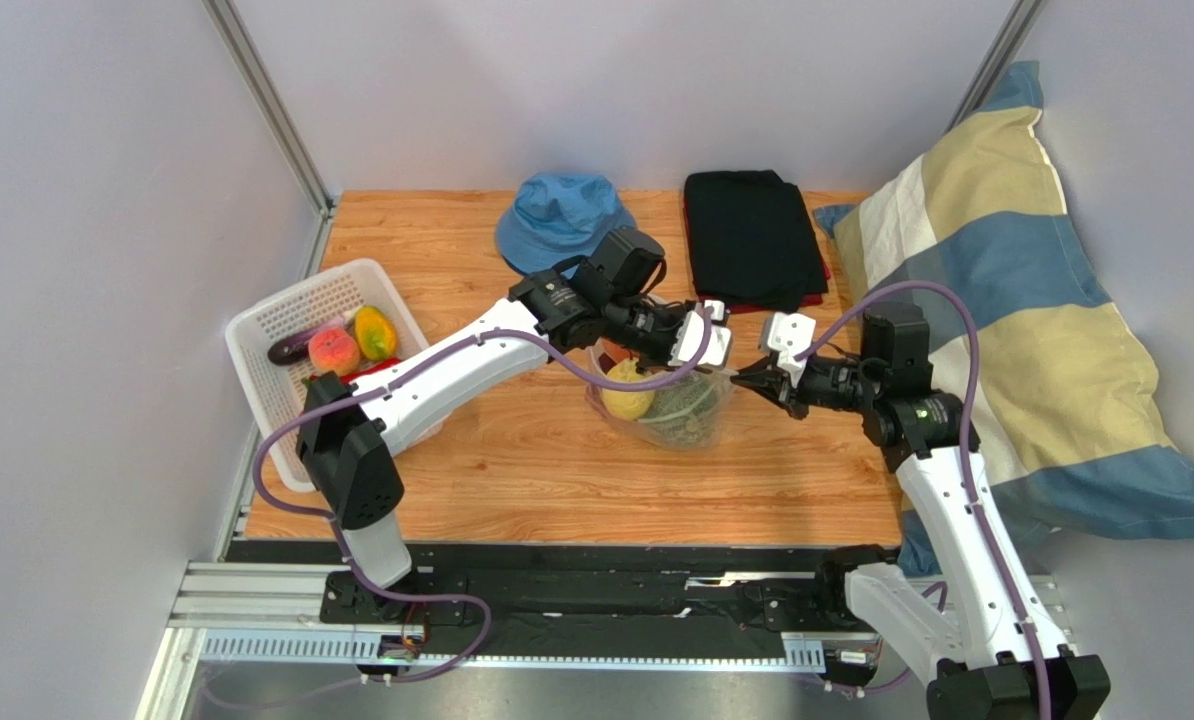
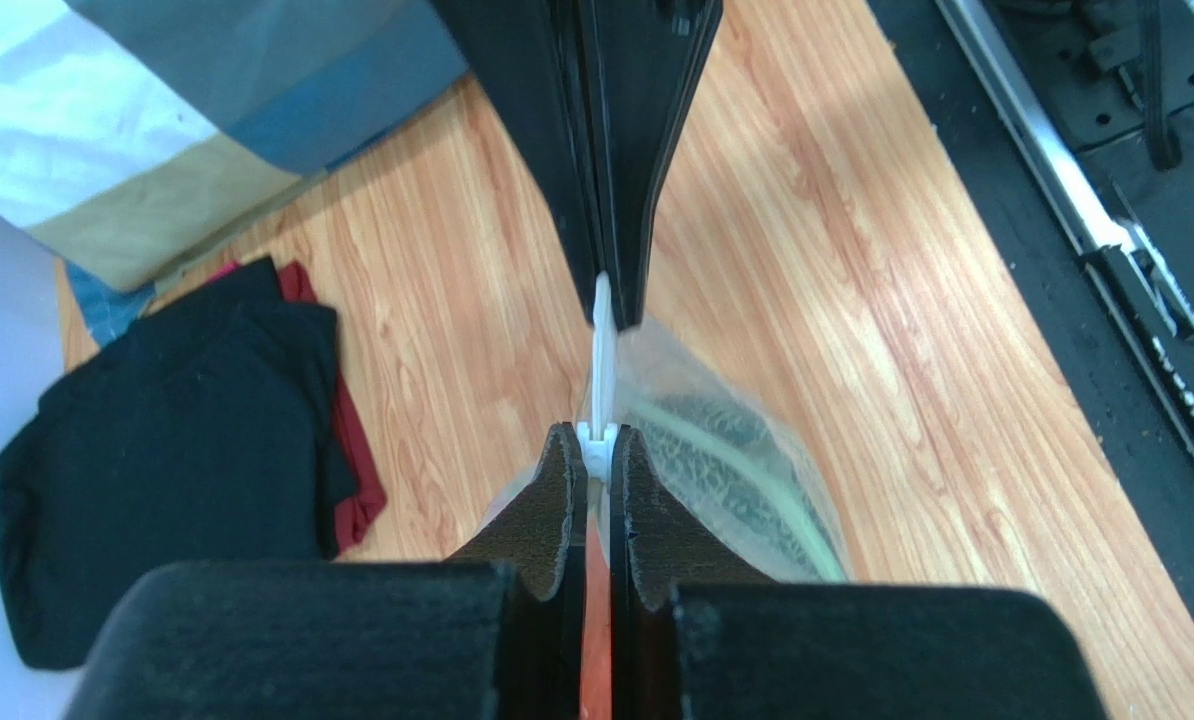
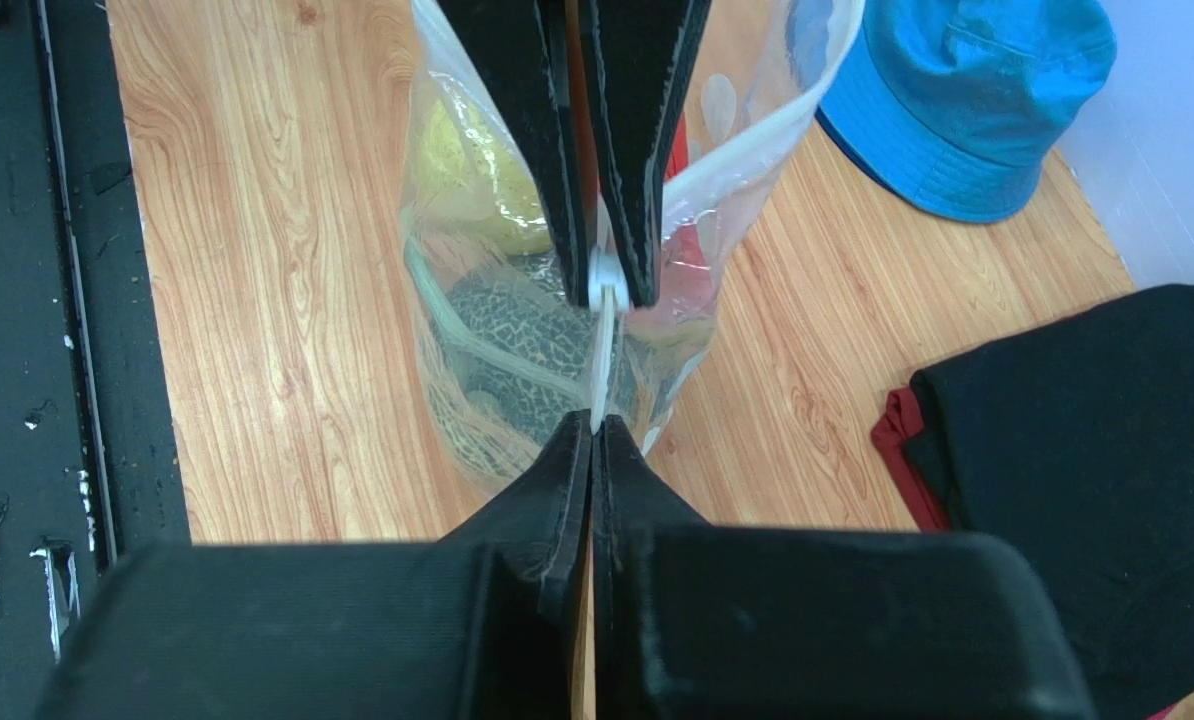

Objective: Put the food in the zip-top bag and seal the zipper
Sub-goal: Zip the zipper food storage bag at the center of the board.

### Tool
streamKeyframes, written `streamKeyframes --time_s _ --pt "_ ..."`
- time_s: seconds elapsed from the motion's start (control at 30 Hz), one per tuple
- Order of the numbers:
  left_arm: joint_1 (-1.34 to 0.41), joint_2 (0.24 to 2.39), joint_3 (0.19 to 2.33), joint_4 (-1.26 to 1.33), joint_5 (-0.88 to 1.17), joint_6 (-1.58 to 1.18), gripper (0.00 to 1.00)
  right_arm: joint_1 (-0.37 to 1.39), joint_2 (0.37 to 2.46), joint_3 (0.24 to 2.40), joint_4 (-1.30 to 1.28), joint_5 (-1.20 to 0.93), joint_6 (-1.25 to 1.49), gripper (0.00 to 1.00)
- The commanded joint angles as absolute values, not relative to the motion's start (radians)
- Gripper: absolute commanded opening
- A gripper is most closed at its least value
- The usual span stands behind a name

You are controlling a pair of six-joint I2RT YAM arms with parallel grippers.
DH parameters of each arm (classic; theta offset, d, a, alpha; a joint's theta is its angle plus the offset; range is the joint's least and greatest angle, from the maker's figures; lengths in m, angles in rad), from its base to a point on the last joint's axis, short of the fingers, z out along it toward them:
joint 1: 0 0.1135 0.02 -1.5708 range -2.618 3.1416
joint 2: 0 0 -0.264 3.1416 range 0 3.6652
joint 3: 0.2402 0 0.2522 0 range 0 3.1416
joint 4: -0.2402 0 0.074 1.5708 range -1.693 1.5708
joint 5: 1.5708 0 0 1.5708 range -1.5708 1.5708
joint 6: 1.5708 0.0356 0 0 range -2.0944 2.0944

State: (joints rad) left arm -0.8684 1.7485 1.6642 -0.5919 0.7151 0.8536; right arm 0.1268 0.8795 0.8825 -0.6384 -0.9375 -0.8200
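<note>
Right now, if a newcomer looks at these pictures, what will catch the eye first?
At mid-table the left gripper and the right gripper pinch the white zipper of a clear bag holding food. At the left edge, a white basket holds a few toy fruits.

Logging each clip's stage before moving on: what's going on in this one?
Both arms are working the zip-top bag at mid-table. The left gripper and the right gripper are each pinched shut on the zipper, tips facing along the strip. The bag already holds a yellow fruit and a netted green piece. A few toy foods lie in the white basket at the left. Whether the zipper is fully sealed cannot be told.
</note>
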Motion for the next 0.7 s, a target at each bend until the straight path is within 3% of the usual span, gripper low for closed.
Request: streamKeyframes --time_s 0.0,0.6,0.67 --pt "-0.821 1.717 1.644 -0.693 0.623 0.888 0.0 0.092 0.853 0.897 -0.64 -0.974 -0.854 0.0" --pt "-0.698 1.571 1.614 -0.833 0.57 0.94 0.0 -0.04 0.911 0.894 -0.637 -1.047 -0.853 0.01" --pt "-0.699 1.586 1.635 -0.827 0.61 0.916 0.0 -0.028 0.934 0.917 -0.632 -1.068 -0.839 0.28"
